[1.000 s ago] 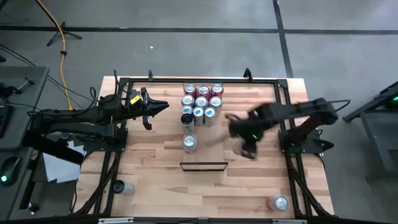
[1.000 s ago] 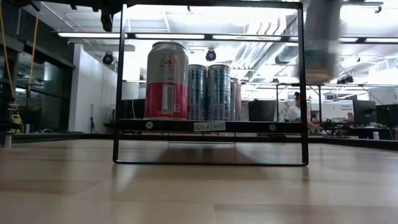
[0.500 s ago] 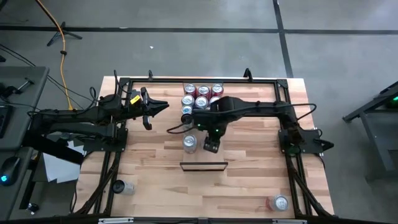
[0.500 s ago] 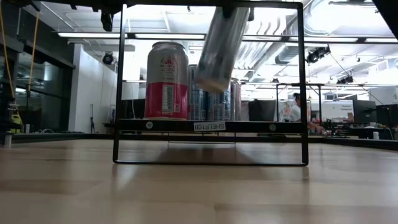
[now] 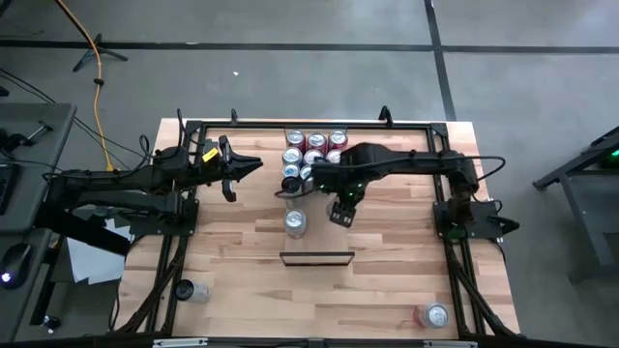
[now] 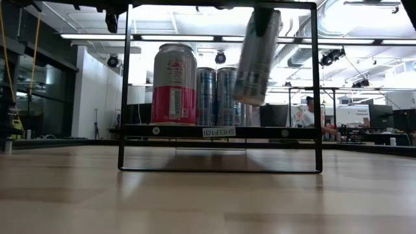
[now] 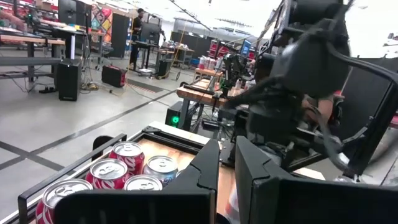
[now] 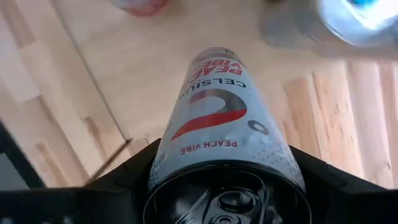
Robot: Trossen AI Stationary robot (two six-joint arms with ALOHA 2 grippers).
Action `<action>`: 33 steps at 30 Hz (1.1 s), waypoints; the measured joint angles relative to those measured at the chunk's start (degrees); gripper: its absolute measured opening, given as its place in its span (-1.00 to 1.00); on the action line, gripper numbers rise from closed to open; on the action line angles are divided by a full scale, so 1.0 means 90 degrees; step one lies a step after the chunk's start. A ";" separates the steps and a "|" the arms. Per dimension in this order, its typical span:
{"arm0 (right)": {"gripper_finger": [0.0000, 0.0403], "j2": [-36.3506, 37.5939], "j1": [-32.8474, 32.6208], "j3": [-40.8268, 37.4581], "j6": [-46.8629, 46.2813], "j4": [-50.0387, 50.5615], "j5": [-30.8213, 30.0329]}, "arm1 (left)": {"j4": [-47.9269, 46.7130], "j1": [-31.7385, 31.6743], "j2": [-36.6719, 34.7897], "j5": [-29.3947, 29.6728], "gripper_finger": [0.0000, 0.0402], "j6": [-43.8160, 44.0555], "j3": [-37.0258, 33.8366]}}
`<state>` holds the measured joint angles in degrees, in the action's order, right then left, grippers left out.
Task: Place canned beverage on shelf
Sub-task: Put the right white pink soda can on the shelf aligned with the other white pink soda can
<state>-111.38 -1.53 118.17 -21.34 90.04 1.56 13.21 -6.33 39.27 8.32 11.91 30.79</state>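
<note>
One can (image 6: 259, 57), clamped in the right gripper (image 5: 340, 211) fingers, hangs tilted, its long axis slanting down from them, above the shelf (image 6: 221, 131); left gripper (image 5: 253, 164) fingers together, well apart.

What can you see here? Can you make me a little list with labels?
right hand: holding a tilted silver can in the air
left hand: shut, empty, waiting at the table's left side
shelf: a red can and blue cans show behind it
group of cans: standing at the far edge of the table
loose cans: one near each front corner
</note>
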 joint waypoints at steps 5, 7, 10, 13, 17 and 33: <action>0.20 0.0340 0.0122 -0.0636 -0.0223 0.0020 -0.0008 | 0.0007 0.0000 0.0000 0.0016 -1.00 0.0002 0.0002; 0.20 0.0338 0.0133 -0.0763 -0.0187 -0.0007 0.0077 | 0.0013 0.0000 0.0000 0.0085 -1.00 0.0004 0.0002; 0.20 0.0316 0.0105 -0.0810 -0.0085 0.0000 0.0093 | 0.0035 0.0000 0.0000 0.0219 -1.00 0.0088 0.0002; 0.20 0.0285 0.0105 -0.0825 -0.0097 -0.0014 0.0095 | 0.0049 -0.0002 0.0000 0.0311 -1.00 0.0162 0.0007; 0.20 0.0289 0.0179 -0.0825 -0.0230 -0.0009 0.0042 | 0.0051 -0.0001 0.0000 0.0312 -1.00 0.0162 0.0007; 0.26 -0.0279 0.0251 -0.0813 -0.0192 -0.0092 0.0231 | 0.0187 -0.0002 0.0000 0.0311 -1.00 0.0164 0.0007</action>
<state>-113.89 0.73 110.85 -23.07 89.21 3.64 14.90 -6.35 39.27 11.11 13.39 30.85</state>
